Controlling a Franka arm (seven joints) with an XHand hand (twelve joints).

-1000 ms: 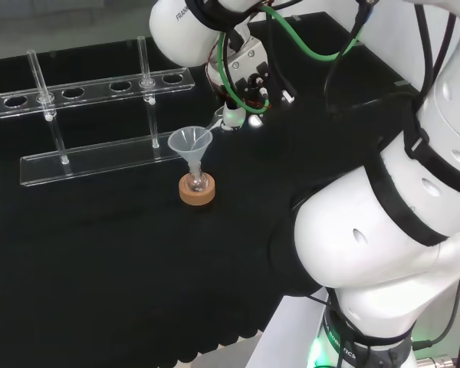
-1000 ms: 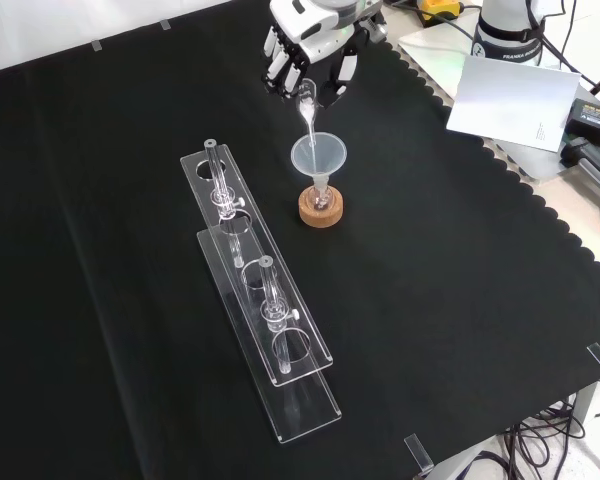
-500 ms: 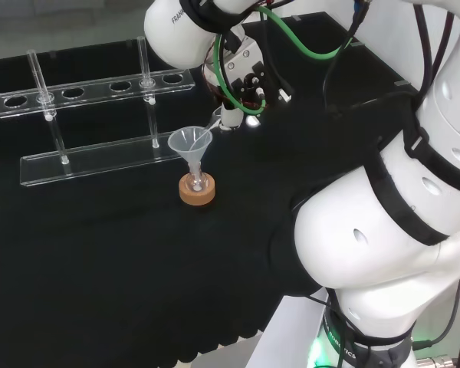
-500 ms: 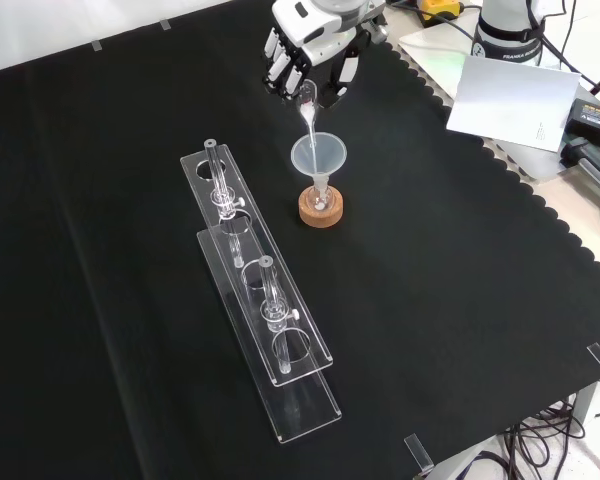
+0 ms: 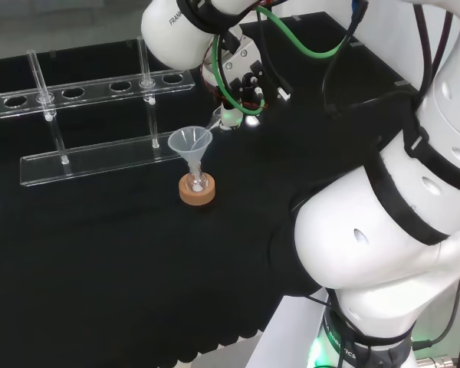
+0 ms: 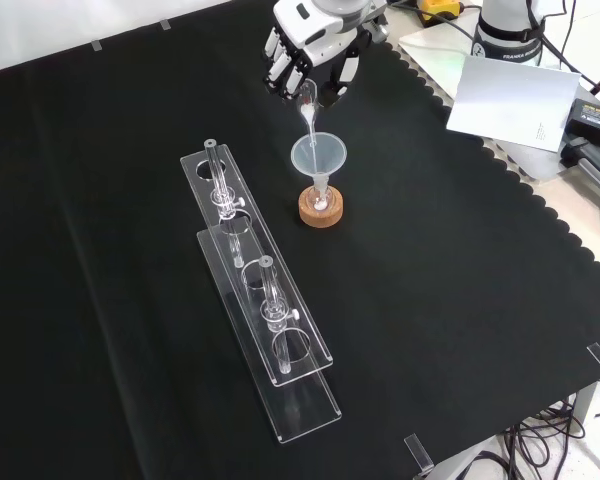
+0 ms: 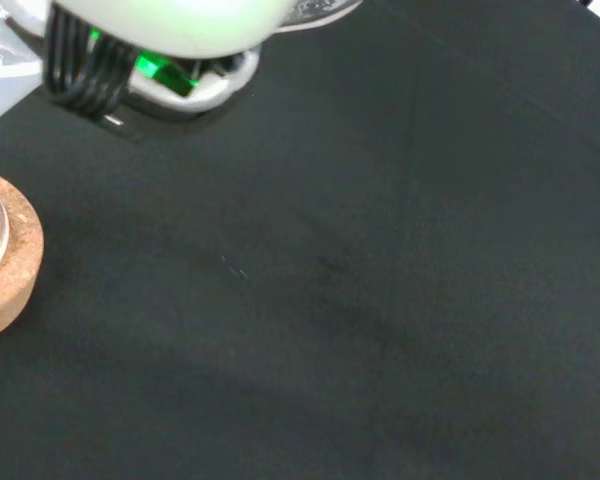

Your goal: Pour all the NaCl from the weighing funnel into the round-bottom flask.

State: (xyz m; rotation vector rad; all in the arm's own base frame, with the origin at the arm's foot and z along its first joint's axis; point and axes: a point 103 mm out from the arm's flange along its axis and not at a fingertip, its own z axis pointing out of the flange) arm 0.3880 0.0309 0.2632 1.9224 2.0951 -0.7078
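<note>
Hand (image 6: 310, 55) pinches the tilted weighing funnel (image 6: 307, 108), its stem tip over the mouth of the clear funnel (image 6: 319, 157) seated in the round-bottom flask (image 6: 321, 203) on its cork ring (image 6: 321, 213); flask contents unclear, possibly white grains.

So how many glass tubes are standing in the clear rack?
0. In the front view, the two uprights of the clear rack are its support posts, and its holes look empty. Clear glass could hide one.
</note>
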